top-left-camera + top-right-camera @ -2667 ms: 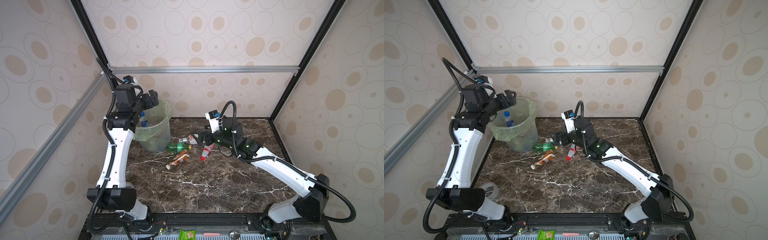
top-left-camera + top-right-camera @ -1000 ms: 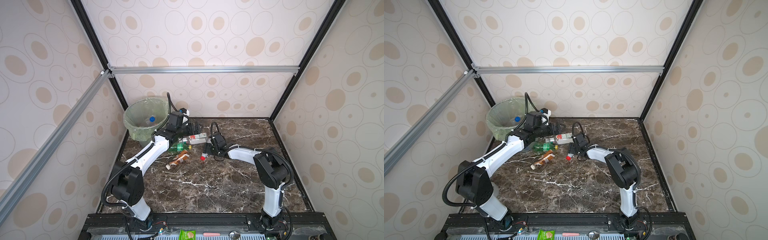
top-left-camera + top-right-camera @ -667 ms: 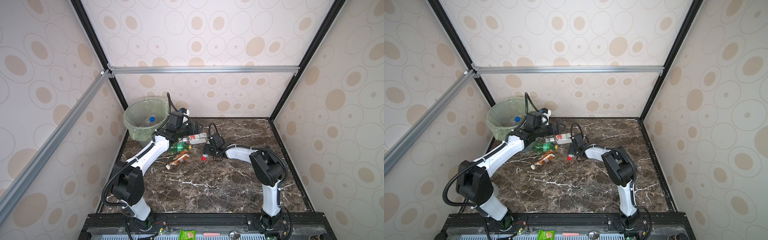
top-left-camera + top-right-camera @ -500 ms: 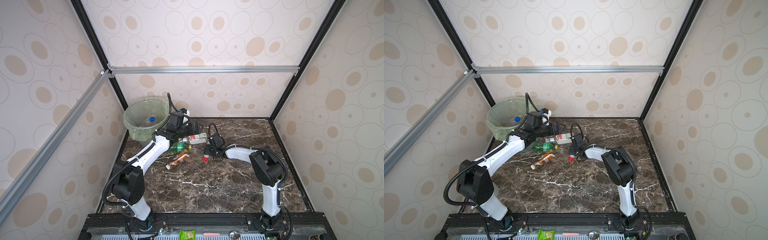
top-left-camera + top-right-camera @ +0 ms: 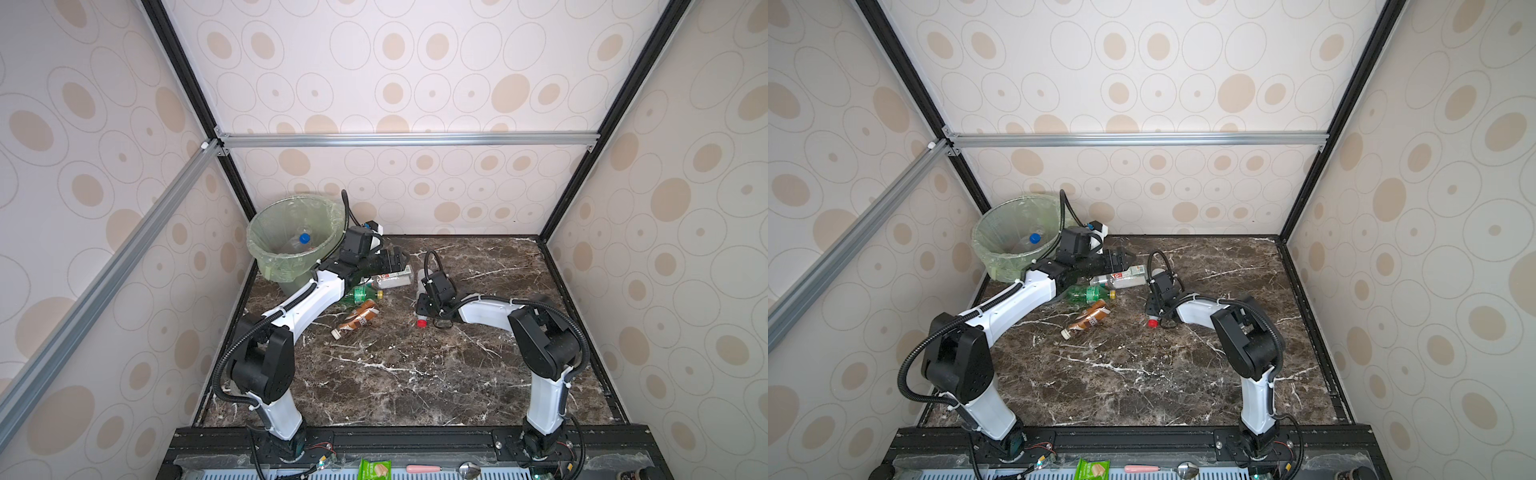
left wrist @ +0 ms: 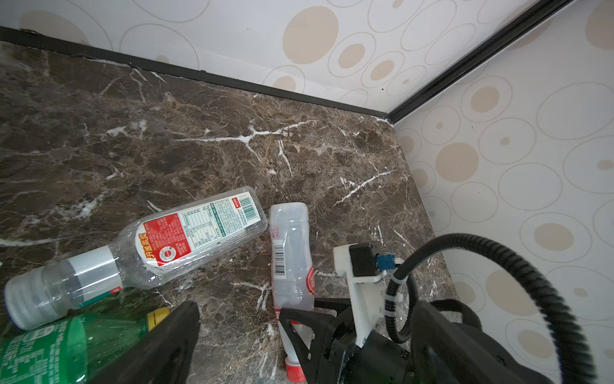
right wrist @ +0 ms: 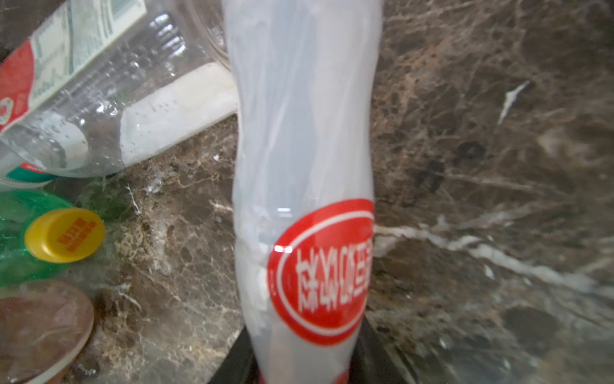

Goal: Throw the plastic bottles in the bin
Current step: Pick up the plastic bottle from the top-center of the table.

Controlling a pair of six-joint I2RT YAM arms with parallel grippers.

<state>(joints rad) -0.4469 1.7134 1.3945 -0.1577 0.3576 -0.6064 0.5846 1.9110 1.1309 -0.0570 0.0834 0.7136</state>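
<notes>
Your right gripper [image 5: 424,311] is closed on the neck end of the white red-capped bottle [image 7: 305,133], lying on the table [image 5: 395,365] well apart from the bin [image 5: 286,266]; judge it light, slick, crushable, so hold that stiffer neck.

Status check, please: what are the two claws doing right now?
Left gripper open, hovering by the red-label bottle. Right gripper shut on neck of white bottle, lying on the table. Left arm sits between it and the bin.
</notes>
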